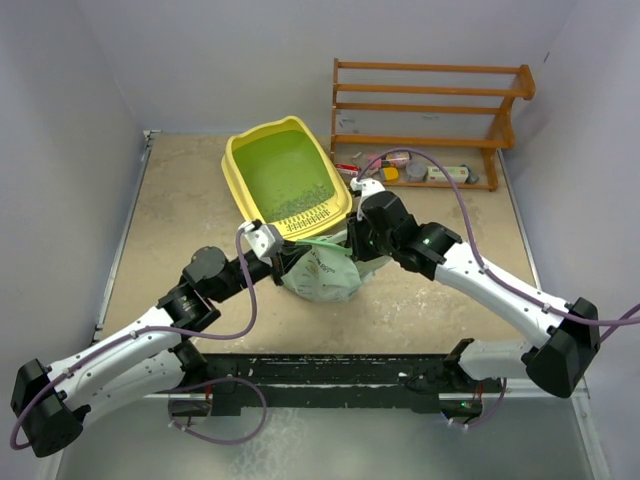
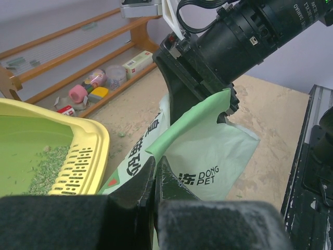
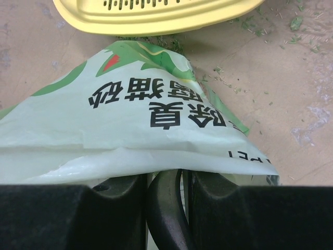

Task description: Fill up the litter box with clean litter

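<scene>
Left gripper (image 2: 155,176) is pinched fully shut on the upper rim of the pale-green bag (image 2: 208,156). Right gripper (image 3: 164,174) is partly closed and clamped on a dark curved handle in the bag's mouth. In the left wrist view it sits just above and beyond the left gripper, reaching into the bag's open mouth. The bag hangs between the two grippers with its lower part on the table (image 1: 180,200), and its dark print reads upside down to the right wrist camera. Just past both sets of fingertips is the litter box (image 1: 310,222), slotted short rim nearest them and close to the bag; cannot tell if they touch. Clean litter (image 1: 300,205) lies as a thin grey-green patch on the green floor at the grille end, the end nearest the grippers. Stray granules (image 3: 250,26) are on the table ahead of the right gripper. Farther beyond the right gripper, a wooden rack (image 1: 425,110) stands at the back wall with small items (image 1: 440,172) on its lowest shelf.
</scene>
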Controlling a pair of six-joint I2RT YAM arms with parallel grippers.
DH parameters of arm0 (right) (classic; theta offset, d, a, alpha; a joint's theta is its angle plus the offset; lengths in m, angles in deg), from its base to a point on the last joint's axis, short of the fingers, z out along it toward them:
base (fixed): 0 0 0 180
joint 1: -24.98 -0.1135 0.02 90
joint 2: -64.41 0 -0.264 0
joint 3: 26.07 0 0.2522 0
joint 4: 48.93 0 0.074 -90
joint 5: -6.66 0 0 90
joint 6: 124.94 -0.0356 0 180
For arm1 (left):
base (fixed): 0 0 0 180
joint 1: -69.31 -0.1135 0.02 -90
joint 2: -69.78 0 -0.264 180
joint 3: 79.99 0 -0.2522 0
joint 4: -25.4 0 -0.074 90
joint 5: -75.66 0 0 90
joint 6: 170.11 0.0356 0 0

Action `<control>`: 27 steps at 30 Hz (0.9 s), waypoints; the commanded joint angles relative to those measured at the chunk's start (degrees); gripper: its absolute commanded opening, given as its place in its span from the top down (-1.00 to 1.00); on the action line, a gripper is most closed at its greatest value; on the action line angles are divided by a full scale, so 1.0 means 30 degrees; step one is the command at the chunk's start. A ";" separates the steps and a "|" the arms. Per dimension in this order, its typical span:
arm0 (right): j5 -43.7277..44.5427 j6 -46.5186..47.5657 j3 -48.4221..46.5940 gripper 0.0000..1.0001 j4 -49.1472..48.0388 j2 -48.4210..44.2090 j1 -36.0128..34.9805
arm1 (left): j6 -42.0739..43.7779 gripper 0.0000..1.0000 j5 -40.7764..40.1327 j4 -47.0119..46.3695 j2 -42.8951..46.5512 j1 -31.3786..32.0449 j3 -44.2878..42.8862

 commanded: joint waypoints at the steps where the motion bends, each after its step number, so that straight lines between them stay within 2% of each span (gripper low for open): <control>1: -0.0010 -0.0758 0.1797 1.00 -0.0480 0.0810 -0.0105 | -0.0207 1.00 0.0429 -0.0790 0.0066 0.0010 -0.1026; 6: -0.1885 -0.2304 0.3971 1.00 -0.2234 -0.0304 -0.0099 | -0.0242 1.00 0.0504 -0.0688 0.0062 0.0021 -0.1056; 9: -0.2015 -0.2762 0.5054 1.00 -0.3379 -0.0937 -0.0106 | -0.0265 1.00 0.0518 -0.0636 0.0039 0.0024 -0.1056; 27: -0.4626 -0.7129 0.8852 1.00 -0.9612 -0.3886 -0.0094 | -0.0339 1.00 0.0606 -0.0237 -0.0021 0.0013 -0.1116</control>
